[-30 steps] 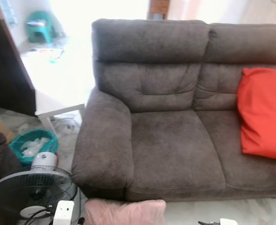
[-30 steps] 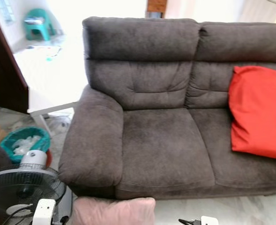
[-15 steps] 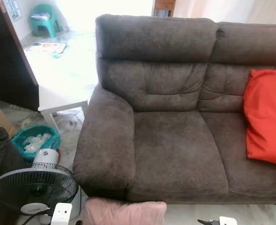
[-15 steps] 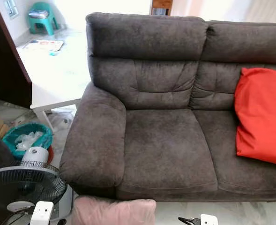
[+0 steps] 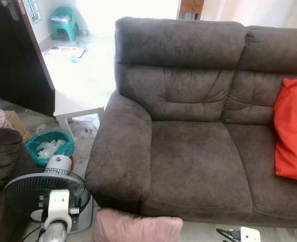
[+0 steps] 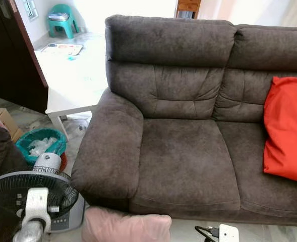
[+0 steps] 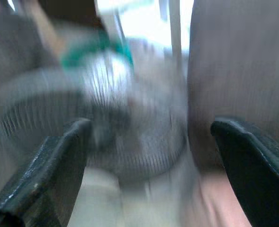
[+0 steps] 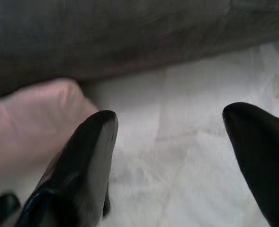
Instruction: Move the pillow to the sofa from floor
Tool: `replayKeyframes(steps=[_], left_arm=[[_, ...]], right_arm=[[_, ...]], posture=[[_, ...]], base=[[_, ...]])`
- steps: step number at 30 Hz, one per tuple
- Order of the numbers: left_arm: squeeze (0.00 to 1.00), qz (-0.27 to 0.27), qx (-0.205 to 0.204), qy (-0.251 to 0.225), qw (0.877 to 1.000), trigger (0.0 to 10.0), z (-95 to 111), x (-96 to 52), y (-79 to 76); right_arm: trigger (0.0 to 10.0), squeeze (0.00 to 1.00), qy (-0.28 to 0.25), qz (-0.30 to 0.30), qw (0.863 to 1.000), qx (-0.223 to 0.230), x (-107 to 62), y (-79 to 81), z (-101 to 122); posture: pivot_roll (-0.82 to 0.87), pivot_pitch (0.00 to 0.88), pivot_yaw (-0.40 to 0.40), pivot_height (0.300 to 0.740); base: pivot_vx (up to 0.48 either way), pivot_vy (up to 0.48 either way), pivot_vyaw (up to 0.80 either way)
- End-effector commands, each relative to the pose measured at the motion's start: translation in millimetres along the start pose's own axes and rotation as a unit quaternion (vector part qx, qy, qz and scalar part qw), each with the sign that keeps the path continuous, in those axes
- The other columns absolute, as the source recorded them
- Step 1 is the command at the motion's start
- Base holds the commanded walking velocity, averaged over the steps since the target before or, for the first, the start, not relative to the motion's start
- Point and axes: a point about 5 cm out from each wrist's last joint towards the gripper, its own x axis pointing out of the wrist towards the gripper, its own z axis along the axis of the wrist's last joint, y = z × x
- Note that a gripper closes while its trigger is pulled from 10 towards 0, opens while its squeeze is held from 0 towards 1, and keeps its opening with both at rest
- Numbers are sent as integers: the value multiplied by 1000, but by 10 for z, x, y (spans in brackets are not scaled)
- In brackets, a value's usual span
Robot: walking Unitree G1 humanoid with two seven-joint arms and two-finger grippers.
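Observation:
A pale pink pillow (image 5: 137, 228) lies on the floor against the front of the dark brown sofa (image 5: 198, 156), below its left armrest. In the right wrist view the pink pillow (image 8: 30, 127) lies just beyond my open right gripper (image 8: 170, 116), which hovers over the pale floor with nothing between its fingers. My left gripper (image 7: 149, 126) is open too, in a blurred view, between the fan and the sofa's armrest, with the pink pillow (image 7: 215, 208) close by. My left wrist (image 5: 57, 206) shows in front of the fan, my right wrist (image 5: 246, 235) low on the right.
A red pillow (image 5: 292, 133) leans on the sofa's right seat. A standing fan (image 5: 45, 194) is on the floor at the left, beside a green bin (image 5: 50, 147) and a white low table (image 5: 77, 96). A dark door (image 5: 17, 60) stands at the far left.
The camera has turned left, so the sofa sits further right in the picture. My left arm has risen in front of the fan. The pink pillow lies where it was.

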Motion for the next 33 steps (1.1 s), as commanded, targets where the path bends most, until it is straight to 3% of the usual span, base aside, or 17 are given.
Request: replayKeyframes(steps=[1, 2, 3, 4, 5, 9, 17, 20, 33], left_arm=[[0, 1, 29, -38, 999, 10000, 124, 31, 4], [0, 2, 18, -57, 998, 10000, 193, 42, 12], [0, -1, 40, -117, 992, 10000, 421, 71, 3], [0, -1, 40, -117, 992, 10000, 421, 71, 3], [0, -10, 50, -154, 987, 10000, 562, 74, -38], [0, -25, 23, -217, 976, 10000, 860, 27, -164], [0, -10, -31, -235, 971, 10000, 981, -151, -192], [0, -28, -32, -240, 970, 10000, 1021, -227, -202], [0, -42, -27, -217, 975, 10000, 994, -169, -158]], right_arm=[[10000, 0, -27, 0, 1000, 11, 11, 0, 82], [10000, 0, -83, 6, 996, 6, 64, 56, 346], [10000, 0, -209, 25, 978, -7, 96, 172, 940], [10000, 0, -209, 25, 978, -7, 96, 172, 940], [10000, 0, -262, 36, 964, -13, 70, 219, 1168], [10000, 0, -326, 58, 944, -14, -6, 289, 1397], [10000, 0, -390, 87, 916, -34, -194, 398, 1430], [10000, 0, -408, 95, 908, -30, -297, 403, 1429], [10000, 0, -399, 83, 913, -23, -292, 373, 1479]], posture=[[164, 0, -58, 740], [162, 0, -59, 740], [166, 0, -66, 740], [166, 0, -66, 740], [169, 0, -70, 740], [166, 0, -75, 740], [163, 0, -89, 740], [160, 0, -84, 740], [158, 0, -71, 740]], base=[[0, 0, 0], [0, 0, 0], [0, 0, 0], [0, 0, 0], [0, 0, 0], [0, 0, 0], [0, 0, 0], [0, 0, 0], [0, 0, 0]])
